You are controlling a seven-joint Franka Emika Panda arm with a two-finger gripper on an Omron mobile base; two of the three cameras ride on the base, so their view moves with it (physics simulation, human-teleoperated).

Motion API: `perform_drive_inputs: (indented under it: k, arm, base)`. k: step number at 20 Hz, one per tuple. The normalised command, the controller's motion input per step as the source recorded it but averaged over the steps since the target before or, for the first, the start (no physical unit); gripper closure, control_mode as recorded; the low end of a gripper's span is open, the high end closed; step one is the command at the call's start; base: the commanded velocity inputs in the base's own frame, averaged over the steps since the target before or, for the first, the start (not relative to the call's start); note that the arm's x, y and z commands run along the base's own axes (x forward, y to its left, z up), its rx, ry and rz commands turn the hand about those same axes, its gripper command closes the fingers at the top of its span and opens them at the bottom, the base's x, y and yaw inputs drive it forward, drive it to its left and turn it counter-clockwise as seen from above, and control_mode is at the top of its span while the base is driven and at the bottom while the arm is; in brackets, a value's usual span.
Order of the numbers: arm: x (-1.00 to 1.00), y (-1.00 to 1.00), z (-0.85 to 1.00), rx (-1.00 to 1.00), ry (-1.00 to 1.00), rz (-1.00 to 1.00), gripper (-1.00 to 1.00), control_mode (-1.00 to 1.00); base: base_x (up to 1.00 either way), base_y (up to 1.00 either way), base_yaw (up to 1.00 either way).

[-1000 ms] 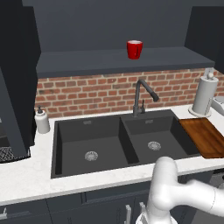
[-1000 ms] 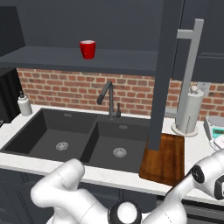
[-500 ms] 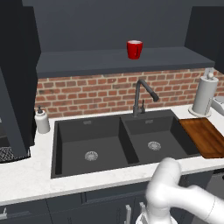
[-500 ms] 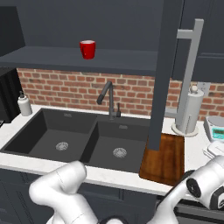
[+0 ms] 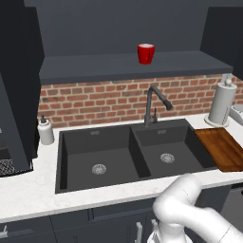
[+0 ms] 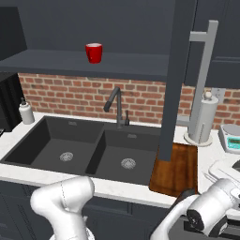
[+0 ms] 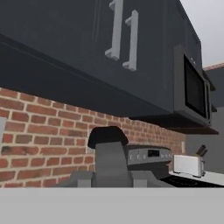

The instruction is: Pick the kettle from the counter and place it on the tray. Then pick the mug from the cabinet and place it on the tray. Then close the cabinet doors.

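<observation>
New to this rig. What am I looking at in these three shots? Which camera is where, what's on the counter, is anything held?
It's a rendered kitchen with one white robot arm on a base that can drive. Two pictures come from cameras on that base, behind the arm to its left and right, and both look at the same counter. The third comes from a camera on the arm's hand and faces a brick wall and a stove.

On the counter are a black double sink, a soap dispenser, a paper-towel roll, a wooden tray and a scale. A red mug sits on the open cabinet shelf.

Close before the hand camera is a grey shape with a black top, possibly the kettle. I can't tell whether it is held.
</observation>
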Motion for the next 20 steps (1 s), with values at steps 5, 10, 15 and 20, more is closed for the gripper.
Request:
perform_drive_inputs:
  k: [5, 10, 15, 20]
  arm:
    - [-0.1, 0.63, 0.03, 0.0, 0.0, 0.0, 1.0, -1.0]
    - [-0.15, 0.65, 0.05, 0.0, 0.01, 0.0, 1.0, -1.0]
    - [-0.18, 0.58, 0.12, 0.0, 0.01, 0.0, 1.0, -1.0]
    - [-0.09, 0.51, 0.26, 0.0, 0.0, 0.0, 1.0, -1.0]
  base:
    - [0.0, 0.0, 0.0]
    - [0.0, 0.0, 0.0]
    - [0.0, 0.0, 0.0]
    - [0.0, 0.0, 0.0]
